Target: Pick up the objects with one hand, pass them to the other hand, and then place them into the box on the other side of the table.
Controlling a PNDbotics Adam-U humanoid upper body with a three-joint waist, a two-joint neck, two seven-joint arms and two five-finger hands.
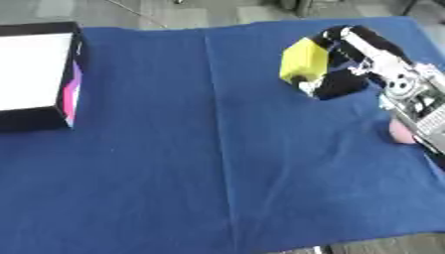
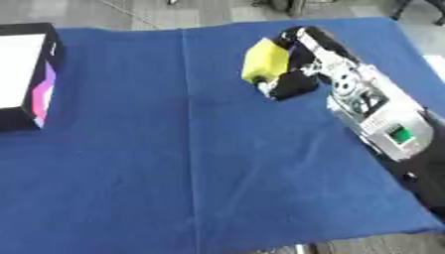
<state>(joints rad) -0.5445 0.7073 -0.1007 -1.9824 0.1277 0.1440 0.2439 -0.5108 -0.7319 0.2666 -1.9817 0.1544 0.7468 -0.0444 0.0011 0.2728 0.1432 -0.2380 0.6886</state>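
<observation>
The right arm comes in from the right edge and slants up and leftward over the far right part of the bench, its forearm silver and black with a flat grey panel bearing a small green patch. At its end the right robot hand is curled round a yellow block, black fingers wrapped behind and beneath it, so that the block's flat yellow face is turned to the left. The block looks smooth and boxy with softened corners; it is lifted clear of the cloth. A blue cloth covers the bench, matt, with a straight crease running from the far edge to the near edge and faint wrinkles. Just under the forearm in the left eye view a small pink rounded thing lies on the cloth, partly hidden. At the far left stands the box, open-topped, with black walls, a plain white inside and a pink and purple stripe on its right side, well apart from the hand.
</observation>
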